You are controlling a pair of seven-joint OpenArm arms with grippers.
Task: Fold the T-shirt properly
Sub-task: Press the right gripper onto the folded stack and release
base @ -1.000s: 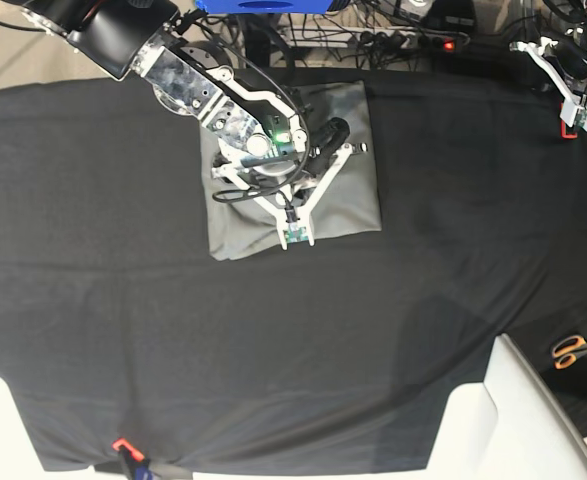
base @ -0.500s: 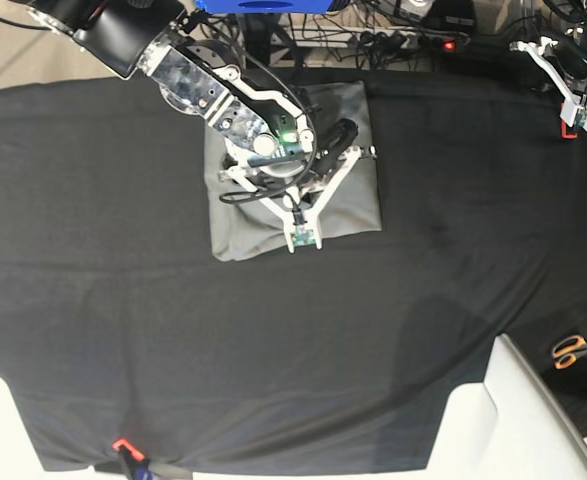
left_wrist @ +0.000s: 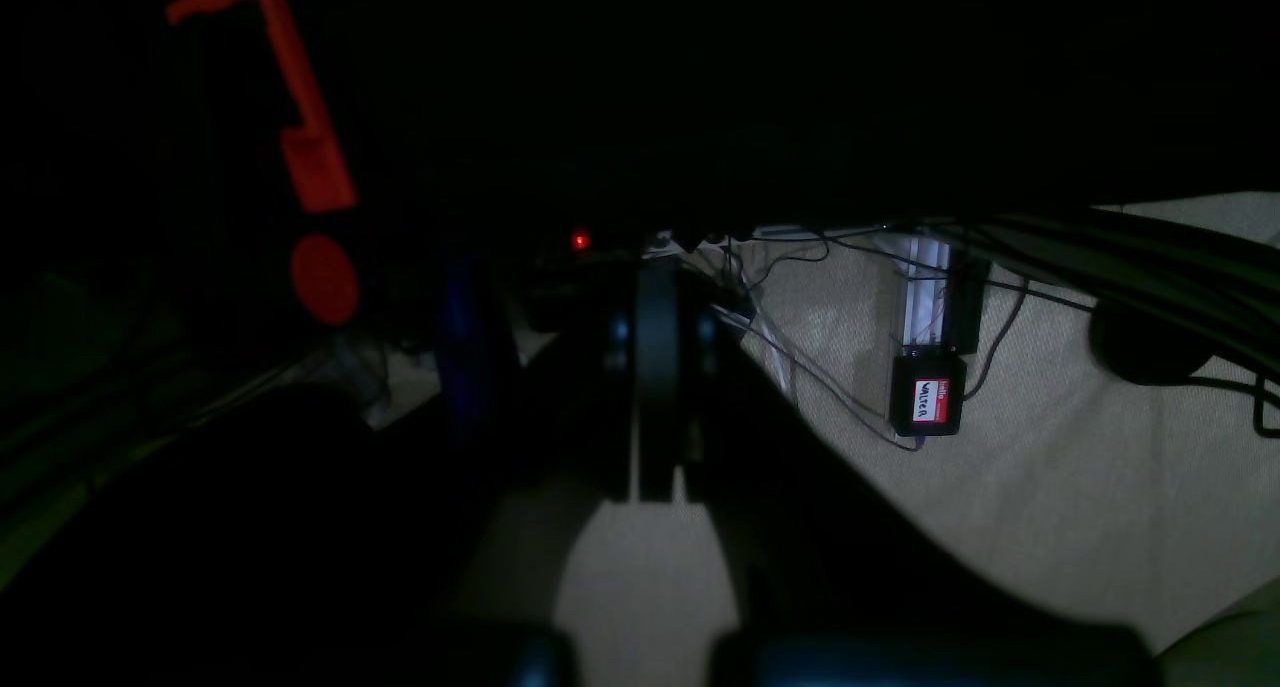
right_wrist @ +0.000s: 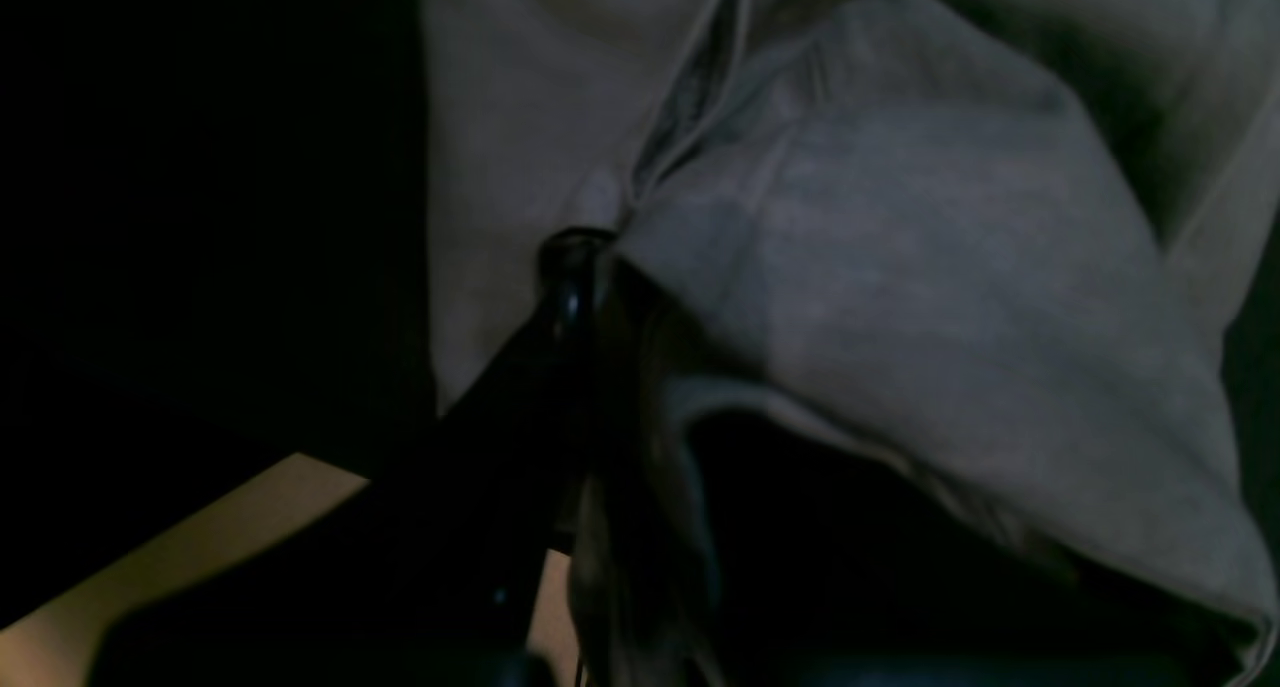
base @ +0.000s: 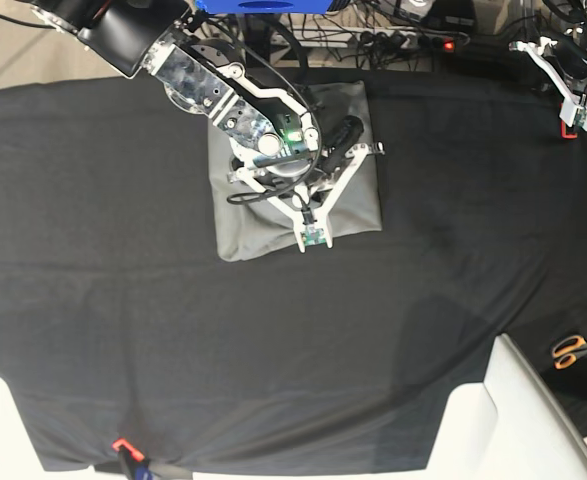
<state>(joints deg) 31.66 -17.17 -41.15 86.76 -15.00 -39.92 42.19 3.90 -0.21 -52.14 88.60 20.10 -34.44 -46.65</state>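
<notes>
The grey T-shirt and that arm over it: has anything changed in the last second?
The right end effector, shut on the T-shirt, slid slightly toward the left arm's side, nudging the folded bundle with it. The left end effector stayed parked at the table's far corner.

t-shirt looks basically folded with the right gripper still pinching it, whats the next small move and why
Probably open the right gripper and lift it clear. The T-shirt already lies as a compact grey rectangle on the black table cloth, and the right wrist view shows the closed fingers pinching a bunched fold of fabric; moving away while closed would likely drag the fold. The left gripper sits parked at the far corner.
</notes>
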